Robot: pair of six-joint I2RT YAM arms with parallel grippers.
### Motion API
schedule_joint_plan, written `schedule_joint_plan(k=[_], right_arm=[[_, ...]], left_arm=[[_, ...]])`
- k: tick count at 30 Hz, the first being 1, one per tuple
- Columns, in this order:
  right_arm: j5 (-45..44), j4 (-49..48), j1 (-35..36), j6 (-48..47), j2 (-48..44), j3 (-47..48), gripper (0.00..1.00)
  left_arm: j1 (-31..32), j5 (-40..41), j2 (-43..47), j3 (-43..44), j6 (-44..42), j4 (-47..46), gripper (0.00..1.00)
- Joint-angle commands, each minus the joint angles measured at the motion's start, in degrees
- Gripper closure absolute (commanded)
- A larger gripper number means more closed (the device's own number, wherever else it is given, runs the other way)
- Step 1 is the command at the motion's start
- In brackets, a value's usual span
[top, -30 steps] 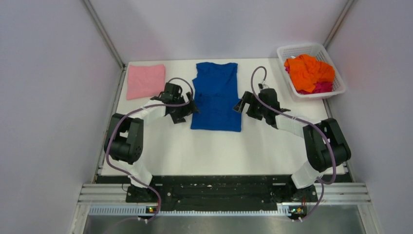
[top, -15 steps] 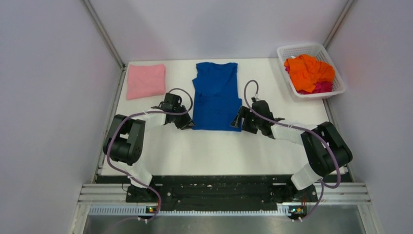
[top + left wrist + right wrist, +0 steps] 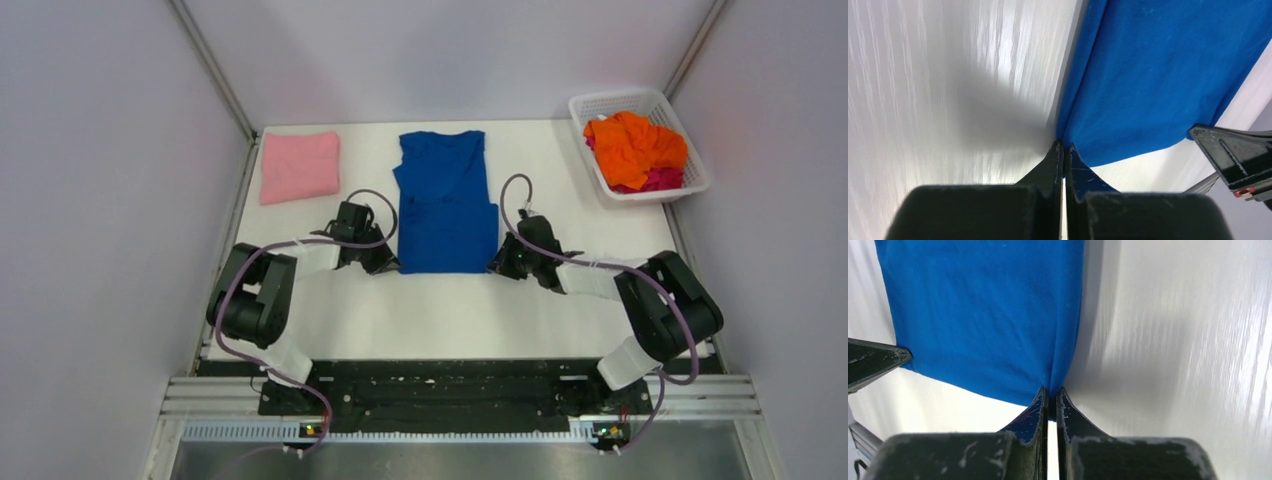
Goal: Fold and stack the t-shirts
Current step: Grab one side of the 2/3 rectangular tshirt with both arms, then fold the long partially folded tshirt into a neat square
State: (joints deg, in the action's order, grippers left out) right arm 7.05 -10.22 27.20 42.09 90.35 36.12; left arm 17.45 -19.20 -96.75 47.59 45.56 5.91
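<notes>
A royal-blue t-shirt lies flat on the middle of the white table, sleeves folded in, hem toward the arms. My left gripper is shut on its near left hem corner; in the left wrist view the gripper pinches the blue t-shirt at its edge. My right gripper is shut on the near right corner, and the right wrist view shows the gripper nipping the blue t-shirt there. A folded pink t-shirt lies at the far left. Orange and magenta t-shirts fill the basket.
The white mesh basket stands at the far right corner of the table. Pale walls close in the table on the left, back and right. Bare white tabletop stretches between the shirt's hem and the arm bases.
Both grippers came down and toward the near edge, from beside the shirt's middle to its hem corners, and closed from wide open onto the blue cloth.
</notes>
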Motion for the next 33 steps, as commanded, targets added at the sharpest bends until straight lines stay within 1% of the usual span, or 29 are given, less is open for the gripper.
schedule_joint_plan(k=[1, 5, 7, 9, 11, 13, 16, 19, 23, 26, 33], right_arm=[[1.2, 3.4, 2.2, -2.3, -7.9, -2.7, 1.00], [5.9, 11.7, 5.6, -2.9, -20.5, -5.1, 1.00], [8.9, 17.1, 6.9, -3.0, -26.8, -5.3, 1.00], [11.6, 20.2, 7.5, -3.2, -32.3, -4.8, 1.00], [14.3, 21.1, 7.5, -3.2, -37.0, -4.0, 1.00], [15.5, 20.9, 7.5, -3.3, -39.9, -2.4, 1.00], [15.5, 19.3, 7.4, -3.8, -40.4, 0.8, 1.00], [17.0, 12.2, 6.2, -2.6, -38.5, 2.2, 1.00], [22.7, -0.4, 1.5, 1.8, -34.2, 2.1, 1.00], [25.3, -5.5, -1.9, 4.4, -30.1, 2.4, 1.00], [27.5, -11.3, -8.8, 4.7, -20.6, 6.2, 1.00]], left_arm=[[2.5, 0.8, 9.7, -6.5, -0.8, 1.9, 1.00], [6.8, 3.9, 23.4, -11.4, -0.2, 7.8, 1.00], [8.5, 5.5, 30.7, -12.2, -0.1, 12.6, 1.00], [9.9, 6.5, 38.3, -12.5, 0.3, 16.6, 1.00], [10.3, 6.5, 45.1, -11.9, 0.8, 19.7, 1.00], [10.3, 8.2, 50.3, -10.9, 1.2, 21.8, 1.00], [10.4, 12.4, 54.7, -9.6, 2.2, 21.8, 1.00], [10.3, 17.3, 55.5, -7.8, 3.1, 21.5, 1.00], [9.7, 24.4, 53.3, -4.8, 3.8, 20.5, 1.00], [8.2, 25.1, 49.4, -2.8, 3.2, 17.4, 1.00], [3.2, 25.9, 36.3, 5.2, -0.6, 11.5, 1.00]])
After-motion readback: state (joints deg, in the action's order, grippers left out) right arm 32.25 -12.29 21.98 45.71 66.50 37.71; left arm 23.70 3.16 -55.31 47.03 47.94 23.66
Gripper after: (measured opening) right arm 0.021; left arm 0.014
